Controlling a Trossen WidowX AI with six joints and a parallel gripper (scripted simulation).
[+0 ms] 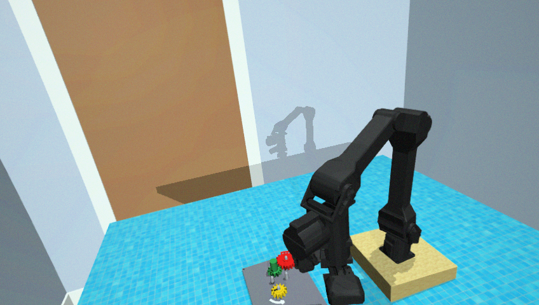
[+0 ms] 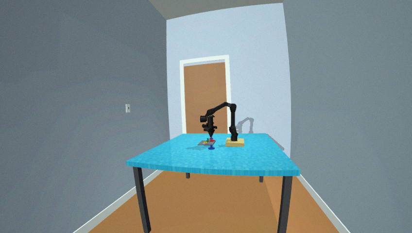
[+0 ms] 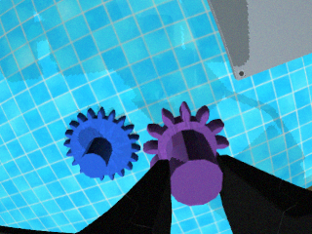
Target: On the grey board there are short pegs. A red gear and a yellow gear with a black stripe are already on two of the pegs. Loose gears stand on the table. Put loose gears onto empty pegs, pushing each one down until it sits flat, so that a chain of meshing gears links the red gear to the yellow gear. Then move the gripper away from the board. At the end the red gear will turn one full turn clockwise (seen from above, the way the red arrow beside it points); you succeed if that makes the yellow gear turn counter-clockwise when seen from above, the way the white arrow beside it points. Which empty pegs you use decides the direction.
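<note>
My gripper [image 3: 193, 168] [image 2: 211, 136] is shut on the handle of the purple gear [image 3: 196, 182] and holds it above the table, off the board's corner. The blue gear [image 3: 123, 141] [image 2: 211, 148] stands on the table beside it. On the grey board [image 1: 259, 289] [image 3: 278, 34] are the red gear [image 1: 284, 262] and the yellow gear [image 1: 280, 293]. The green gear [image 1: 273, 272] sits close beside the red one; whether it is fully flat is unclear. Two empty pegs, one peg [image 1: 286, 275] on the right and another peg [image 1: 271, 279] on the left, show between green and yellow. The arm hides the purple gear in the top view.
The arm's wooden base block [image 1: 423, 277] [image 2: 234, 144] stands to the right of the board. The white arrow [image 1: 277, 302] is beside the yellow gear. The arm hangs over the board's right side in the top view.
</note>
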